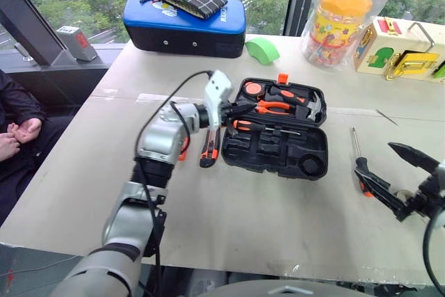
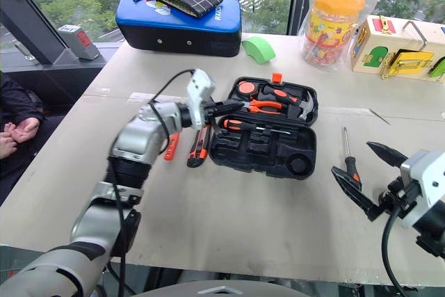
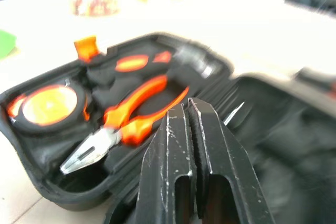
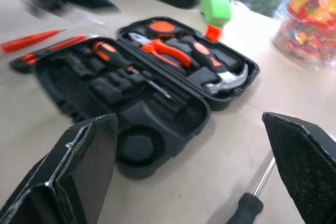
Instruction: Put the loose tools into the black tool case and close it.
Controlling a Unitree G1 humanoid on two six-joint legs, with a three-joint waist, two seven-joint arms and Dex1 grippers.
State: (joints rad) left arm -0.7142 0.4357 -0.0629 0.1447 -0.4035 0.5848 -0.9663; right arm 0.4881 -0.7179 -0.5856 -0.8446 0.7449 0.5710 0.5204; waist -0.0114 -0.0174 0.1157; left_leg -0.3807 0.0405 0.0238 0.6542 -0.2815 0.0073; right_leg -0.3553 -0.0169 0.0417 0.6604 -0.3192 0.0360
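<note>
**A:** What does the black tool case (image 1: 281, 137) look like?

**B:** It lies wide open in the middle of the worktop (image 1: 229, 220). The far half holds a round orange tape (image 4: 164, 28), orange pliers (image 4: 160, 48) and a hammer (image 4: 220, 77). The near half has one screwdriver (image 1: 264, 128) in its slot. A small orange latch (image 1: 282, 78) sticks up at the back.

**A:** Where are the loose tools?

**B:** At 9 o'clock from the case lie a slim orange screwdriver (image 2: 171, 146) and an orange-and-black knife (image 1: 209, 149), just beside it. At 3 o'clock from the case lies another screwdriver (image 2: 348, 154) with a black-and-orange handle.

**A:** And the end effectors?

**B:** The left end effector (image 1: 240, 110) is pinched closed with nothing in it, over the case's left edge. The right end effector (image 2: 365, 172) is spread wide open and empty, near that screwdriver on the right.

**A:** What about the room?

**B:** The worktop is pale beige. At the back stand a blue case (image 1: 184, 22), a green arch-shaped block, a jar with an orange lid (image 1: 341, 22) and a toy box (image 1: 400, 50). Behind are windows with trees.
</note>
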